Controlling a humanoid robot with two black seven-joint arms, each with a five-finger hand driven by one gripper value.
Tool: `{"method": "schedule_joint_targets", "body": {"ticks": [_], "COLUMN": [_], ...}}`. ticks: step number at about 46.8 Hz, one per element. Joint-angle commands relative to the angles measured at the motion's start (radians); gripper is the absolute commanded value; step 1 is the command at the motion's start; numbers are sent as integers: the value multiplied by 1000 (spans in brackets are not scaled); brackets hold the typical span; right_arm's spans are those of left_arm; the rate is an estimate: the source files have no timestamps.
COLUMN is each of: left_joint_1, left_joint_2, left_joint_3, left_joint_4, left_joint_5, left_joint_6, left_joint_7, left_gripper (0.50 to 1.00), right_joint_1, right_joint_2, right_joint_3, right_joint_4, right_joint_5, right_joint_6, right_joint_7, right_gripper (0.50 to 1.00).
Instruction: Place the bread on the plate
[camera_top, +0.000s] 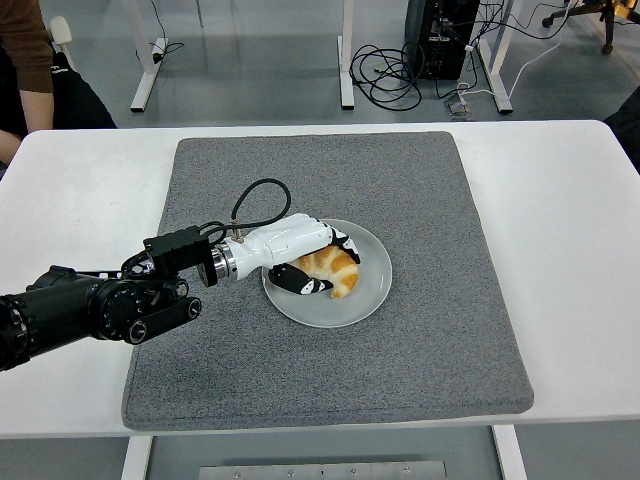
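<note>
An orange-brown croissant, the bread (337, 271), lies on the round grey plate (345, 316) in the middle of the grey mat. My left hand (325, 265), white with black fingertips, reaches in from the left and is curled on the bread. Its thumb lies on the near side and its fingers (343, 244) on the far side. The hand covers the bread's left part. The bread rests on the plate's surface. My right arm is out of view.
A large grey mat (430, 200) covers the centre of the white table (570, 220). A person's sleeve and arm (25, 60) show at the top left, behind the table's far edge. Cables and table legs lie on the floor beyond.
</note>
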Motion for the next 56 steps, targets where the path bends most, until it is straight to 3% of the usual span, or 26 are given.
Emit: {"method": "schedule_joint_targets", "body": {"ticks": [1,14,40,56], "left_joint_1": [-1,-3,-17,-15], "left_joint_2": [3,25,54,69], "left_joint_3": [-3,-4,-8,-8], "left_joint_4": [0,-15,-49,-57], "left_joint_5": [-1,-8,-43,-86], "left_joint_6": [0,0,0,-2], "left_joint_7": [0,0,0,0], "left_gripper": [536,611,637,796], "right_joint_1": [0,0,0,0], "right_joint_2": [0,0,0,0], "right_joint_3": [0,0,0,0], "right_joint_4": [-1,-1,-1,1], "right_joint_5": [0,0,1,0], "right_joint_6": [0,0,0,0], "right_joint_7": [0,0,0,0], "right_gripper": [1000,1000,1000,1000]}}
